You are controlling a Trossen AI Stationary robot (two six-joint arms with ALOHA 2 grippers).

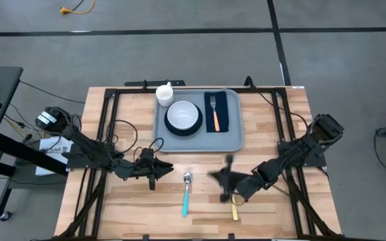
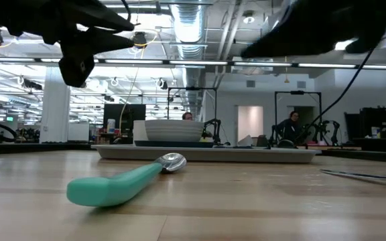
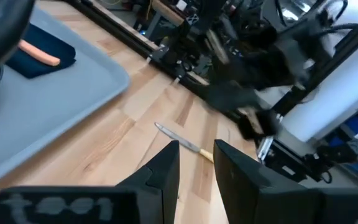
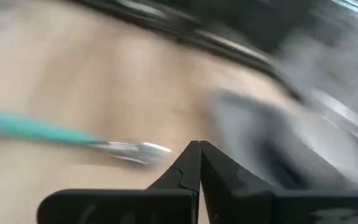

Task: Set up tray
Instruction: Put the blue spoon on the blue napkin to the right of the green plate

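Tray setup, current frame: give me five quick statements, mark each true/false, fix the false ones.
1. The bowl sits on the tray. True.
2. The teal-handled spoon lies on the tray. False: it lies on the bare table, in front of the tray.
3. The fork with the orange handle rests on the dark napkin. True.
4. The right gripper holds the yellow-handled knife. False: its fingers are shut on nothing; the knife lies on the table.
5. The white cup stands at the tray's near right corner. False: it is at the far left corner, beside the bowl.
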